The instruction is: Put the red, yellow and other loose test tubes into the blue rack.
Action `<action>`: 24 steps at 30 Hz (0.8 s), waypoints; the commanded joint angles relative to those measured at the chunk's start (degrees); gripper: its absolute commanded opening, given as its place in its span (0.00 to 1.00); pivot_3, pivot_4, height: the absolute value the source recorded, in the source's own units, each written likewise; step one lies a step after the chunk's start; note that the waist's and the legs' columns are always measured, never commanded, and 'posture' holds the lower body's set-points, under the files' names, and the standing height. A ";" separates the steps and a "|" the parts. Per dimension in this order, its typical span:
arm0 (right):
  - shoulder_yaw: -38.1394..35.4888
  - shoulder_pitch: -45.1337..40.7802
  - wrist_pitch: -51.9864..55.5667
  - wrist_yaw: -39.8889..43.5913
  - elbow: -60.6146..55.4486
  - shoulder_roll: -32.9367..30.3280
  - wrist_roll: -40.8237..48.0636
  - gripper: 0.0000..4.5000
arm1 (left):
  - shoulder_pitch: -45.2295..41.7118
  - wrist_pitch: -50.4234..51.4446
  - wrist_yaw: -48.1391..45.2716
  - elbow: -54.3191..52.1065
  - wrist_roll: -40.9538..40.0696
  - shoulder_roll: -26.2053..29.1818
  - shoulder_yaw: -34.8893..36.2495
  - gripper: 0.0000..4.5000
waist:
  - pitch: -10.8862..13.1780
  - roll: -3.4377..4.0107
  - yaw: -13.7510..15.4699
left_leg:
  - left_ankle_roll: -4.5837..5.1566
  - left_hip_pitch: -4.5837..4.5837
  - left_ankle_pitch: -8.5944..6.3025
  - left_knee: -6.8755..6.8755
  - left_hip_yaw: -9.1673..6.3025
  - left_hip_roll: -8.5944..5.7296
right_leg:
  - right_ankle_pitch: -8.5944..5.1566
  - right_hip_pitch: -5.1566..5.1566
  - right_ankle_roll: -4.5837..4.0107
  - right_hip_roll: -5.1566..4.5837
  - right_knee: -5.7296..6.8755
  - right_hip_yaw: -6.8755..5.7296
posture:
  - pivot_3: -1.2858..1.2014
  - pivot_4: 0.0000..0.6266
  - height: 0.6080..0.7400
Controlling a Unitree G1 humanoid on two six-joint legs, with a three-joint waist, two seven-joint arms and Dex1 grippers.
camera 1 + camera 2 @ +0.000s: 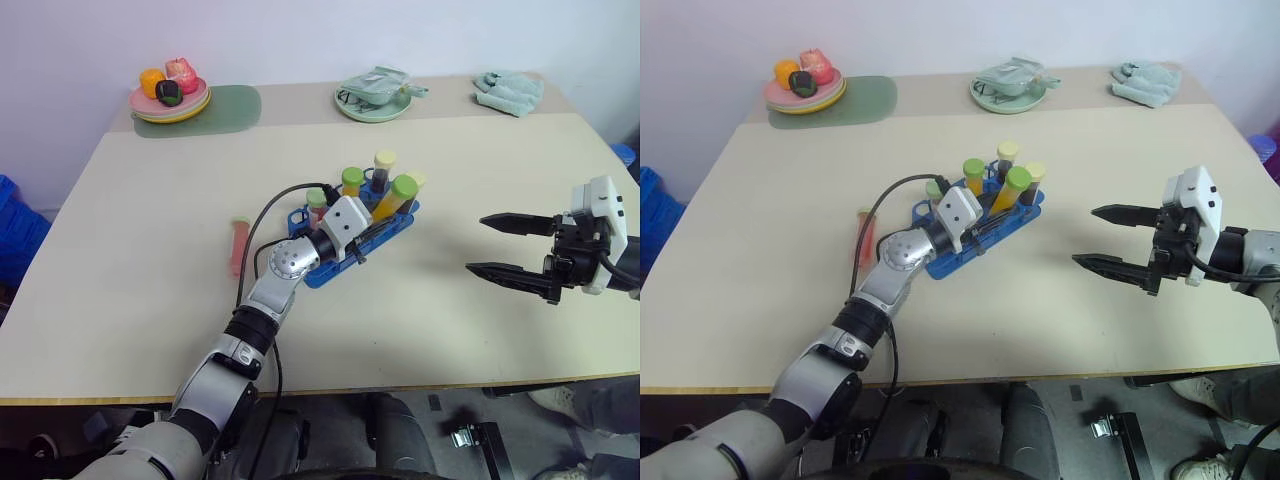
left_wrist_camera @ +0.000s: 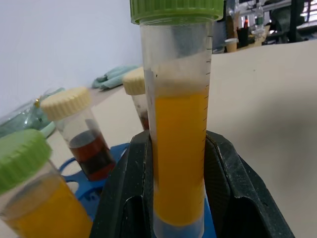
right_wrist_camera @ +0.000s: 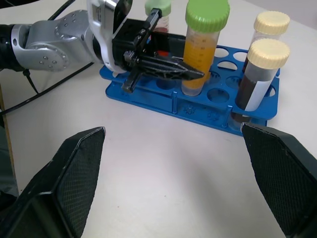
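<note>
Left gripper [image 3: 190, 74] clamps an orange tube [image 3: 200, 49] over the rack [image 3: 198, 114] (table centre); right gripper [image 1: 500, 245] gapes empty. Red tube [image 1: 238, 245] lies left. Tilted tube could miss its hole.

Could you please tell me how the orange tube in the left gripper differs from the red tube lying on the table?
The orange tube is tilted over the blue rack, clamped by the left gripper; the red tube lies flat on the table, beside the rack, untouched. The orange tube holds orange-yellow liquid, the red tube red liquid. Both are clear capped test tubes.
</note>
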 commanded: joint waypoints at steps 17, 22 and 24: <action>-0.24 -2.20 -1.54 -0.63 -1.47 -1.01 0.07 1.00 | 2.60 8.12 -6.98 -5.95 -8.60 -1.67 3.94 0.95 | -0.01 0.01 0.01 | 0.01 0.00 -0.01 0.00 -0.01 0.00 | 0.00 0.01 0.00 0.00 -0.07 0.00 | 0.52 0.24 1.00; 0.53 -2.73 -2.31 -0.42 -0.62 -0.88 -0.38 1.00 | 4.45 10.06 -8.16 -11.07 -8.96 -1.14 3.20 0.98 | -0.02 0.01 -0.06 | 0.01 0.00 -0.01 0.00 0.00 0.01 | 0.00 0.01 0.00 0.01 -0.07 0.00 | 0.52 0.24 1.00; 0.87 -3.05 -2.49 -0.55 -0.42 -0.76 -0.35 1.00 | 5.16 12.15 -9.15 -14.46 -9.47 -0.48 2.69 0.98 | -0.02 0.01 -0.04 | 0.01 0.01 -0.01 0.00 0.00 0.01 | 0.00 0.01 0.00 0.01 -0.07 0.00 | 0.52 0.24 1.00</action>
